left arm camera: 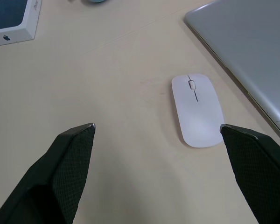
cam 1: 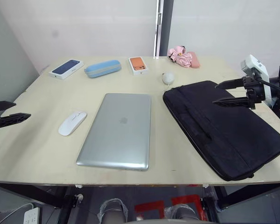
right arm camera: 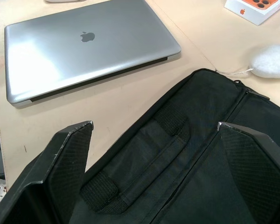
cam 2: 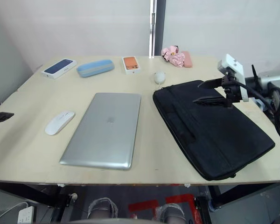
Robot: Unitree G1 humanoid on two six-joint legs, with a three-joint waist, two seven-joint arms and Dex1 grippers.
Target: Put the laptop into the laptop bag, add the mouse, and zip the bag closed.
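With the laptop (cam 1: 116, 130) mid-table, mouse (cam 1: 72, 123) at its nine o'clock and zipped laptop bag (cam 1: 224, 128) at three, both tools gape empty, the right tool (cam 1: 231, 92) hovering to unzip first.

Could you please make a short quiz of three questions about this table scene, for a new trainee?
1. True or false: the laptop lies closed on the table, outside the laptop bag.
2. Which thing lies between the left gripper and the laptop?
A. the blue glasses case
B. the mouse
C. the pink cloth
3. Fill in: the right gripper, fingers apart, hangs above the ____.

Key
1. True.
2. B: the flat white mouse lies just beside the laptop's left edge.
3. Laptop bag, near its back end; the gripper holds nothing.
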